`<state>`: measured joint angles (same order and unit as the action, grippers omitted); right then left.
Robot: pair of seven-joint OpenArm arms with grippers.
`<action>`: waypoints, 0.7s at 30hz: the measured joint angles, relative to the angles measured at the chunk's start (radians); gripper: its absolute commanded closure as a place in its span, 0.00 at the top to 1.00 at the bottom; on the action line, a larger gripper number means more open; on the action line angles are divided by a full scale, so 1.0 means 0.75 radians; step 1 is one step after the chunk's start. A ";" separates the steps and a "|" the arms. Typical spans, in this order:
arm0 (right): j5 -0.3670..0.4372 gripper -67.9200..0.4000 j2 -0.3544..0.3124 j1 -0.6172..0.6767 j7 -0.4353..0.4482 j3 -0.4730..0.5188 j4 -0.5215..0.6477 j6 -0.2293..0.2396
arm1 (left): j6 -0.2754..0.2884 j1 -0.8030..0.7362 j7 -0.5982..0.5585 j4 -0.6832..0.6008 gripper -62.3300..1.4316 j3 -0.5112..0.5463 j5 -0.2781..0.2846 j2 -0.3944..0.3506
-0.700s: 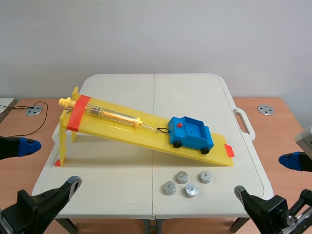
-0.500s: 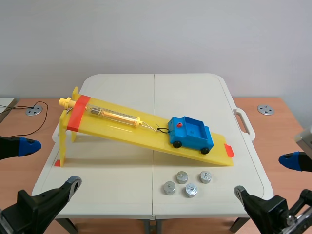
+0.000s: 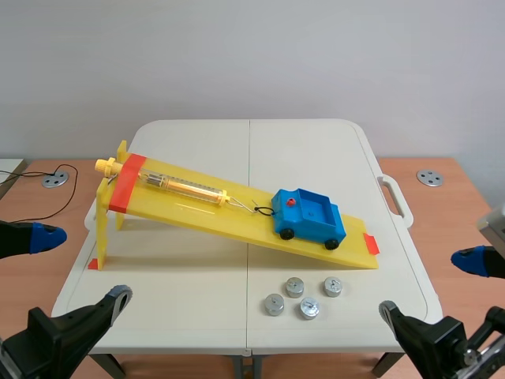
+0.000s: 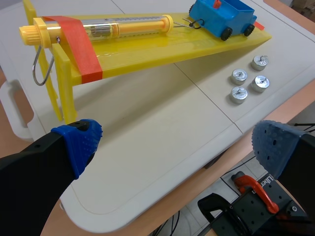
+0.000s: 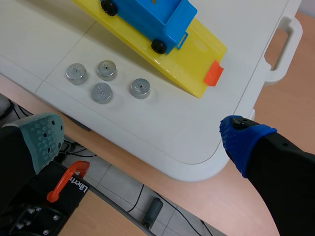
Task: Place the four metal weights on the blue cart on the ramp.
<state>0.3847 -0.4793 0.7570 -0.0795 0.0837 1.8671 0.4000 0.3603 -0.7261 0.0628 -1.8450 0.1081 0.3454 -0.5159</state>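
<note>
Fingers of your left gripper (image 4: pixel 174 145) stand spread wide with nothing between them, hanging by the near left edge of the table (image 3: pixel 197 316). Ahead of it rises the high end of the yellow ramp (image 3: pixel 197 209), which slopes down toward your right. A spring scale (image 3: pixel 177 186) lies along the slope, hooked to the front of the blue cart (image 3: pixel 309 213). The cart sits near the ramp's low end, its long axis running with the slope and its open bed toward the low side.

The four weights (image 3: pixel 294 287) sit in a loose cluster on the table, none touching another. They are just on your side of the ramp's low end and right of the table's centre seam, so the cart lies beyond and slightly above them.

Your right gripper (image 5: pixel 142 140) is likewise spread and empty, held off the table's near right edge. The weights lie ahead of it (toward its grey-green pad), and I judge this the nearer arm for the first pick.

Against the earlier frames nothing differs: arms, cart and weights are all where they were.
</note>
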 measured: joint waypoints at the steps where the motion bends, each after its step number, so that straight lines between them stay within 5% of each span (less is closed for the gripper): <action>1: 0.000 0.97 0.000 0.000 0.000 0.000 0.000 0.000 | 0.000 0.000 0.000 0.000 1.00 0.000 0.000 0.000; 21: -0.025 0.97 0.000 0.000 -0.026 0.000 0.000 0.000 | 0.001 0.005 0.055 0.000 1.00 0.000 0.000 0.001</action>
<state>0.3656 -0.4793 0.7570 -0.0994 0.0837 1.8671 0.4000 0.3611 -0.7223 0.1040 -1.8450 0.1081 0.3454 -0.5156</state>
